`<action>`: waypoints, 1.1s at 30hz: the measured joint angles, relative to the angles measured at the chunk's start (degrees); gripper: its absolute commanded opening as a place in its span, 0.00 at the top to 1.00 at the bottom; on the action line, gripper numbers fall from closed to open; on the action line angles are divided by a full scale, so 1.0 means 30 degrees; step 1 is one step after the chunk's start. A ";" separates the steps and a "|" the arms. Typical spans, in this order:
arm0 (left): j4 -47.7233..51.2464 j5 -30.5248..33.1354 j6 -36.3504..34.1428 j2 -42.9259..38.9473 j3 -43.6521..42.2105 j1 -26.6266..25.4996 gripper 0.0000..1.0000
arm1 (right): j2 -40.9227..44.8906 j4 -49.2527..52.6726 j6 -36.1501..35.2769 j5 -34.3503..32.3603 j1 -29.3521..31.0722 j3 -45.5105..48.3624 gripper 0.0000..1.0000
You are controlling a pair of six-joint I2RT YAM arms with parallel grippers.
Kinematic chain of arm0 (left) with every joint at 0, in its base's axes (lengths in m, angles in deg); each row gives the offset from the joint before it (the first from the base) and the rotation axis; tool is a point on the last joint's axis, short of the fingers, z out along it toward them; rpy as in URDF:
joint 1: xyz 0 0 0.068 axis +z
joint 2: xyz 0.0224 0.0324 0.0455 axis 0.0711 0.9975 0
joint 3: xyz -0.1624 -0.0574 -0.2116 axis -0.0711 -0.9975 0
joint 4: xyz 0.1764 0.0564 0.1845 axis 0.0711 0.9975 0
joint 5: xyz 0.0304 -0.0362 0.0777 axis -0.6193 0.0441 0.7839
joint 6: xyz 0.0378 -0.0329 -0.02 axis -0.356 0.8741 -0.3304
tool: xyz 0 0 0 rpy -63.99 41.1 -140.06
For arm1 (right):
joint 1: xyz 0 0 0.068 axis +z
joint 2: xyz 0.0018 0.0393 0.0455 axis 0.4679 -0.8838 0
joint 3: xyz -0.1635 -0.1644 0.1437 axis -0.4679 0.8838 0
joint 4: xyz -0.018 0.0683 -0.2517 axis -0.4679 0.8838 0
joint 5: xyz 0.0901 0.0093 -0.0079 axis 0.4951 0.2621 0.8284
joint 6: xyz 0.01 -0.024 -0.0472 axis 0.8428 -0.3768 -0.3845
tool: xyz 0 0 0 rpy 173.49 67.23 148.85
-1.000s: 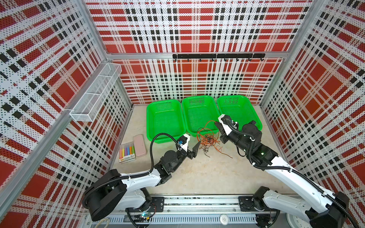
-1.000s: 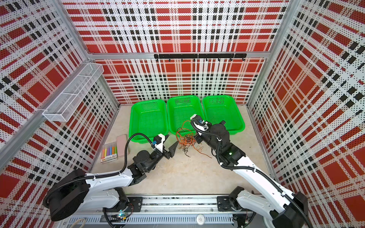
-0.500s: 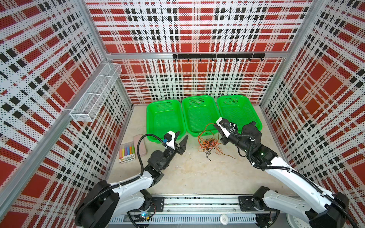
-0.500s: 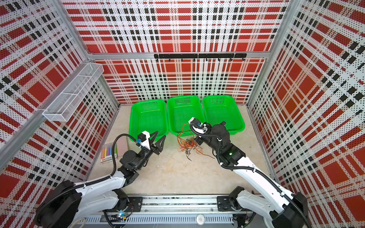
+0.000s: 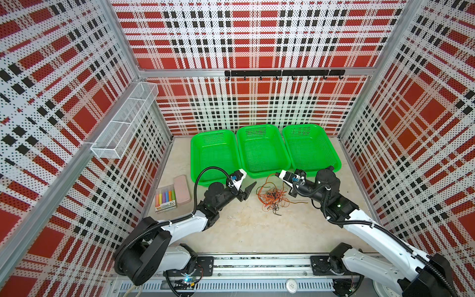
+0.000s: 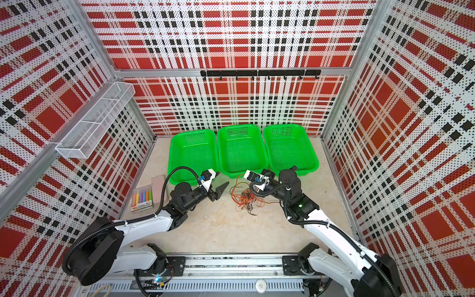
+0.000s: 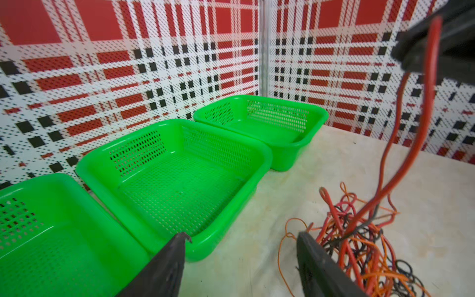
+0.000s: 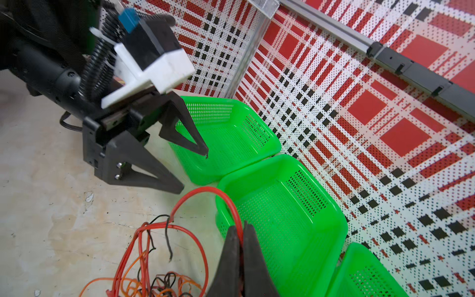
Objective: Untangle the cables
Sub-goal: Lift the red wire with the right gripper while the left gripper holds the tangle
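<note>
The cables (image 5: 272, 198) (image 6: 246, 201) lie in a loose red, orange and black tangle on the table in front of the middle basket. My right gripper (image 8: 241, 227) (image 5: 278, 174) is shut on one red cable (image 8: 205, 190), which loops up from the pile; in the left wrist view this red cable (image 7: 421, 128) hangs in a slack curve. My left gripper (image 7: 243, 234) (image 5: 250, 180) (image 6: 223, 179) stands open just left of the tangle with nothing between its fingers. Neither of its fingers (image 7: 316, 257) touches the pile's edge.
Three green baskets (image 5: 212, 132) (image 5: 257, 126) (image 5: 303, 126) line the back of the table. A box of coloured chalk (image 5: 165, 199) and a pink case (image 5: 181, 189) sit at the left wall. A wire shelf (image 5: 126, 123) hangs on that wall.
My left gripper drew back to the left, then returned to the tangle's left edge, still open. My right gripper, still shut on the red cable, came lower and nearer the front.
</note>
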 measured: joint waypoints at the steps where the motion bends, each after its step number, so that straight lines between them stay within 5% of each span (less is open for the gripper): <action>1: 0.0066 -0.0233 -0.0138 0.0153 0.0000 -0.0182 0.29 | -0.0044 -0.0066 -0.0240 0.0153 -0.0007 0.0000 1.00; 16: 0.0313 -0.1231 -0.0466 0.0379 -0.0692 -0.2514 0.30 | -0.0299 -0.1574 -0.1741 0.0160 -0.0109 0.0911 1.00; 20: -0.0087 -0.0743 -0.0459 0.1290 -0.0678 -0.3643 0.31 | -0.0299 -0.2499 -0.1749 -0.0109 -0.0211 0.1428 1.00; 25: -0.1982 0.0860 -0.0146 0.2849 -0.0692 -0.4554 0.19 | -0.0313 -0.3519 -0.1632 0.0029 -0.0240 0.1756 1.00; 33: -0.4852 0.2565 -0.0546 0.4991 -0.0029 -0.5253 0.27 | -0.0408 -0.5144 -0.0670 0.0255 -0.0313 0.2091 1.00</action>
